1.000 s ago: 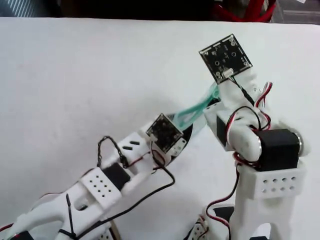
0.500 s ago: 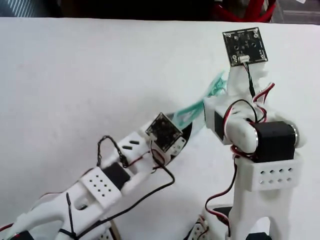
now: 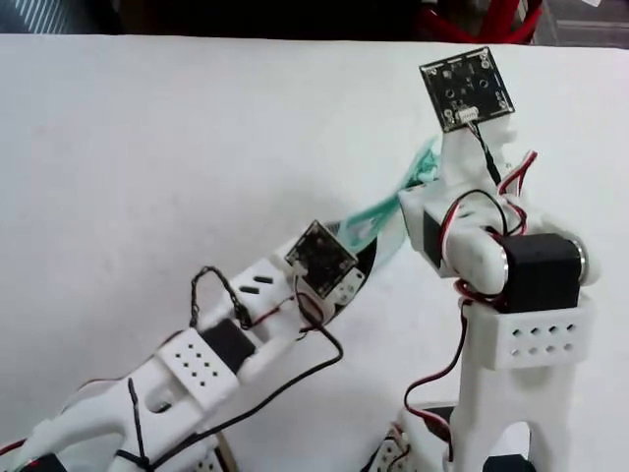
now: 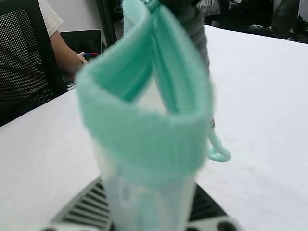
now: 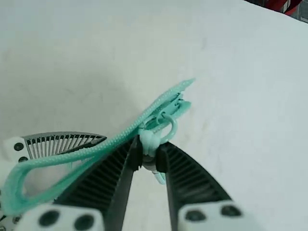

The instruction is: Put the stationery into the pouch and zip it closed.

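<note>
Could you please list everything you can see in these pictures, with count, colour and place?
pouch: 1, mint green, held between the two claws over the table
zip pull: 1, mint green, near one end of the pouch, pinched in the right claw
table: 1, white, under both arms
chair: 1, black mesh, beyond the table's edge
left claw: 1, white with ribbed jaws, shut on the pouch's other end
right claw: 1, white with black ribbed jaws, shut on the zip pull
</note>
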You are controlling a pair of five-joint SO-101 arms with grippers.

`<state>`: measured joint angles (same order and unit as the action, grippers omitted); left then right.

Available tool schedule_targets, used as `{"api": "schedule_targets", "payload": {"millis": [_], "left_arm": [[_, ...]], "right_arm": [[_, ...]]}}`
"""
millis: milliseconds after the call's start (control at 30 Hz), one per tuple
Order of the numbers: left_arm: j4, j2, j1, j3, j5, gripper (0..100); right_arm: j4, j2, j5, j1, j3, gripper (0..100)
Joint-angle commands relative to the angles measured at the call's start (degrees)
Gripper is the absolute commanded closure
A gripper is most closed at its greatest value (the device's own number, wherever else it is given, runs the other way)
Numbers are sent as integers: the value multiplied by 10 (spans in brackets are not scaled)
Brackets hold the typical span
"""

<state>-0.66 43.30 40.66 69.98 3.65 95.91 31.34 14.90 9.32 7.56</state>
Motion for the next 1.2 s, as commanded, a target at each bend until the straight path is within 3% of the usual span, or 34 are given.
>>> {"api": "schedule_targets", "payload": {"millis": [0, 133, 267, 667, 900, 1033, 1167], "left_arm": [[4, 10, 8, -12, 2, 972], [4, 13, 9, -14, -2, 897], [2, 13, 7, -17, -62, 839], [4, 8, 6, -30, -42, 839], [4, 8, 5, -28, -40, 878], [4, 8, 6, -28, -40, 909], [4, 8, 7, -28, -40, 909]], "right_arm": [[13, 4, 22, 12, 17, 978], [26, 22, 54, 65, 4, 978], [26, 64, 57, 88, -1, 978], [27, 88, 53, 138, -58, 978], [15, 128, 52, -33, 2, 969], [9, 136, 32, -104, -28, 837], [-14, 132, 25, -116, -86, 754]]}}
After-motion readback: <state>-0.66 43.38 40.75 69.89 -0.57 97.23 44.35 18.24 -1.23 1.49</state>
